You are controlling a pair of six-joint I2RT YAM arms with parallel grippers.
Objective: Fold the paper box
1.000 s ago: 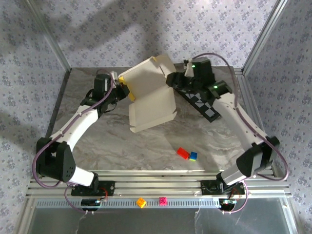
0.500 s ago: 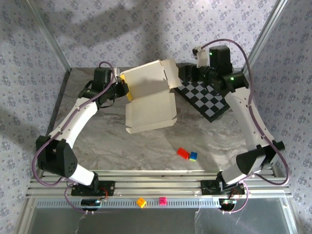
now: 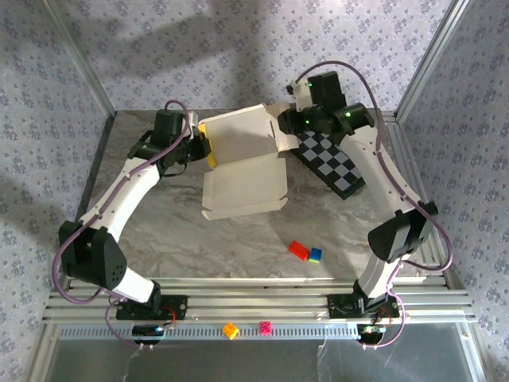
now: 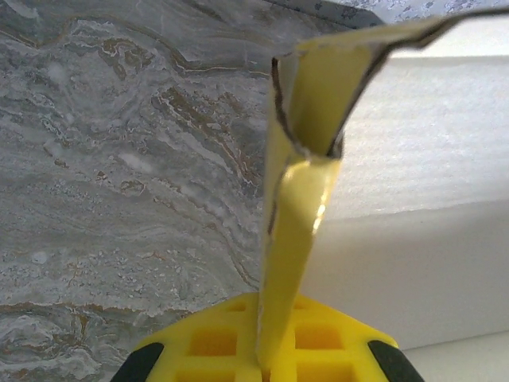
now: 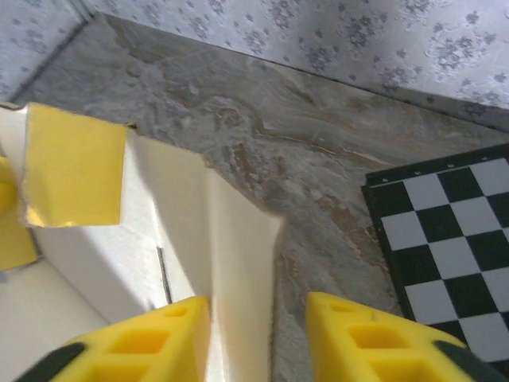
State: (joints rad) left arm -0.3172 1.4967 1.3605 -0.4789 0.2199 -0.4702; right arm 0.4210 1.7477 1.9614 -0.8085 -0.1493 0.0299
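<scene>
One yellow flap of the box [image 3: 242,183] sits clamped in the left pincer [image 4: 259,362]. The right pincer [image 5: 258,334] gapes, a white wall between its jaws.

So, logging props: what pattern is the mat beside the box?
Black-and-grey checkerboard mat, clearest from the right wrist.

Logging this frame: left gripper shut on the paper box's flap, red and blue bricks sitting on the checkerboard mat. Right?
No. The top external view shows the red brick and blue brick on the bare table, apart from the checkerboard mat. The left gripper is shut on a flap of the paper box.
</scene>
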